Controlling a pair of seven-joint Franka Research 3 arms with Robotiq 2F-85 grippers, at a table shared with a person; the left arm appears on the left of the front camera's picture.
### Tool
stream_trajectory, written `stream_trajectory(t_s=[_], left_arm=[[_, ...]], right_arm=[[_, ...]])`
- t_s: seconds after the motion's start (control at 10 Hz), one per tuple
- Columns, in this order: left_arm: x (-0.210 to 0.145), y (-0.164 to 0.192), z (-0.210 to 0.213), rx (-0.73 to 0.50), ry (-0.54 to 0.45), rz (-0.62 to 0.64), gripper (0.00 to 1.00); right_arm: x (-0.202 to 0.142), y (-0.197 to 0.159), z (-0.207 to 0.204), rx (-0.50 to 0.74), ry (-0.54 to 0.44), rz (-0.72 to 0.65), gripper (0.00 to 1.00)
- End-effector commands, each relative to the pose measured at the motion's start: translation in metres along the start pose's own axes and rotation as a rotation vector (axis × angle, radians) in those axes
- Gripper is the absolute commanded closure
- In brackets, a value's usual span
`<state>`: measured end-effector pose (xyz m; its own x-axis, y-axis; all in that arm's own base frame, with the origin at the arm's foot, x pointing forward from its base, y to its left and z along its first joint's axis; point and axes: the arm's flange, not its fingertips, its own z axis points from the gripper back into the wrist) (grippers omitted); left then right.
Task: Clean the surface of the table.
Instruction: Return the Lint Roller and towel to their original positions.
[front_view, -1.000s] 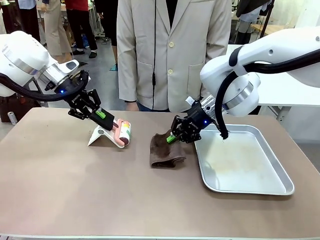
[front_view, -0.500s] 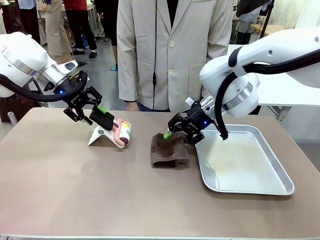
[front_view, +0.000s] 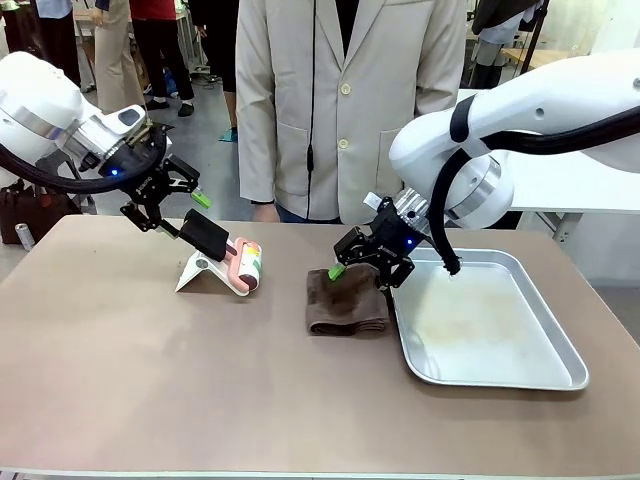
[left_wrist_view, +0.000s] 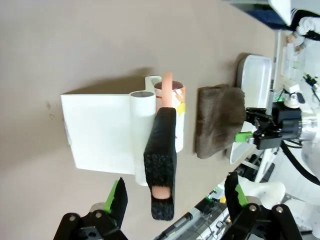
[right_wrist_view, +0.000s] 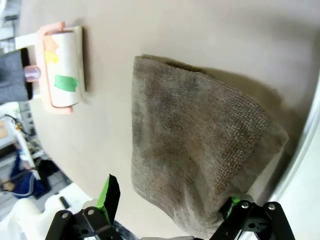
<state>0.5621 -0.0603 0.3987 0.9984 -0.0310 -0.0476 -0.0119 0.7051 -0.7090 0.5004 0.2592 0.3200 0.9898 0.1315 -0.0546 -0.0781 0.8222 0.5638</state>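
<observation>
The brownish table (front_view: 150, 380) carries a lint roller (front_view: 246, 263) with a black handle (front_view: 205, 235), leaning on a white stand (front_view: 200, 272). My left gripper (front_view: 170, 210) hovers open just behind the handle's upper end. In the left wrist view the handle (left_wrist_view: 161, 165) points up between the spread fingers of my left gripper (left_wrist_view: 175, 197), touching neither pad. A folded brown cloth (front_view: 345, 300) lies flat beside the tray. My right gripper (front_view: 365, 272) stands open just above the cloth's far edge. In the right wrist view the cloth (right_wrist_view: 200, 145) spreads beyond my right gripper (right_wrist_view: 170, 200).
A silver metal tray (front_view: 560, 375) sits on the table's right side, its left rim against the cloth. A person in a beige jacket (front_view: 340, 100) stands at the far edge, behind the middle. The table's near edge is bare.
My left gripper has drawn back up and to the left, off the roller's handle. My right gripper has opened wider over the cloth, which now lies flatter and slightly further right.
</observation>
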Motion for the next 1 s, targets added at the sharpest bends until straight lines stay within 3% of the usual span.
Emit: stream_trajectory(t_s=[0.0, 0.3, 0.5, 0.7, 0.9], left_arm=[[-0.019, 0.004, 0.008, -0.039, -0.043, -0.042, 0.00], [-0.043, -0.001, 0.032, -0.076, -0.107, -0.088, 0.00], [-0.067, -0.002, 0.052, -0.115, -0.152, -0.142, 0.00], [-0.100, 0.009, 0.083, -0.219, -0.129, -0.228, 0.00], [-0.135, 0.031, 0.105, -0.321, -0.008, -0.293, 0.00]], right_arm=[[0.003, 0.024, 0.008, -0.120, -0.013, 0.035, 0.00], [0.003, 0.055, 0.034, -0.318, -0.037, 0.086, 0.00], [-0.009, 0.058, 0.062, -0.307, -0.120, 0.080, 0.00], [-0.033, 0.043, 0.092, -0.089, -0.177, 0.004, 0.00], [-0.069, 0.014, 0.113, 0.250, -0.129, -0.004, 0.00]])
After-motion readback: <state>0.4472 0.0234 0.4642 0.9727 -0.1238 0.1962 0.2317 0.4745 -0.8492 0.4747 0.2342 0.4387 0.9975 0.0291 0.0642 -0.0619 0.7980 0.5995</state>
